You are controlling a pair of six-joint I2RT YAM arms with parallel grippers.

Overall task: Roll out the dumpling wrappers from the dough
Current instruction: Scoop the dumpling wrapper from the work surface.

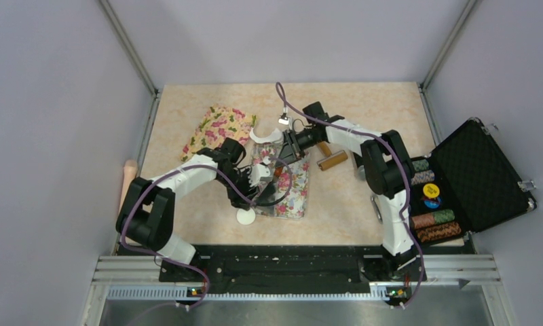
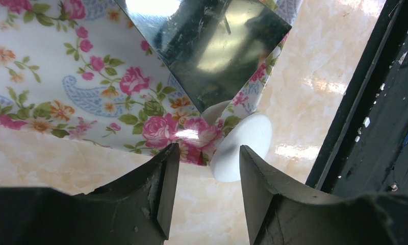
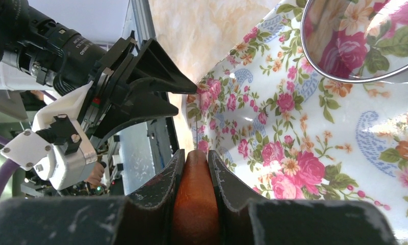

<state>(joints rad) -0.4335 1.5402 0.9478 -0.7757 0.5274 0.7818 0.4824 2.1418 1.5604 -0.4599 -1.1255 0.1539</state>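
My left fingers (image 2: pixel 171 163) are spread fairly wide and hold nothing. They hang low over the near left corner of the floral mat (image 1: pixel 292 197). The dumpling wrapper (image 2: pixel 245 143), a small flat white disc, lies on the counter (image 1: pixel 364 210) right at that corner, against the mat's edge. I cannot tell whether the edge overlaps it. In the left wrist view the disc sits just beyond one of the two fingertips.

My right fingers (image 3: pixel 212 168) are closed tight on a brown wooden handle (image 3: pixel 194 204). A wide shiny metal blade (image 2: pixel 207 46) stands over the mat, its lower corner close to the wrapper. From the right wrist I see it only edge-on, as a thin line above the handle. A round mirror-bright metal piece (image 3: pixel 355 41) rests on the mat farther along.

Behind the mat, a white crescent scrap (image 1: pixel 265 134) lies on the counter, with a flowered cloth (image 1: pixel 218 128) to its left. A wooden rolling pin (image 1: pixel 332 161) sits just right of the mat. At the far right, an open black case (image 1: pixel 482 176) holds stacks of poker chips (image 1: pixel 432 219).
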